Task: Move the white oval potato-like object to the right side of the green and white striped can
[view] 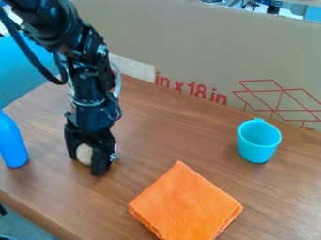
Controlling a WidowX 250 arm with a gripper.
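The gripper (90, 158) hangs low over the left part of the table, pointing down, its two fingers spread apart. A pale beige rounded thing (83, 153) shows in the gap between them, partly hidden by the fingers; whether they touch it cannot be made out. To the left stands a blue bottle-like thing (12, 143), upright, cut by the view's edge. An orange folded cloth (186, 204) lies flat to the lower right of the gripper. Farther right, a turquoise cup (258, 142) stands upright with its opening up.
A large cardboard panel (201, 51) with red print runs along the back of the brown wooden table (182, 129). A light blue surface (25, 70) is at the upper left, behind the arm. The table's front edge crosses the lower left.
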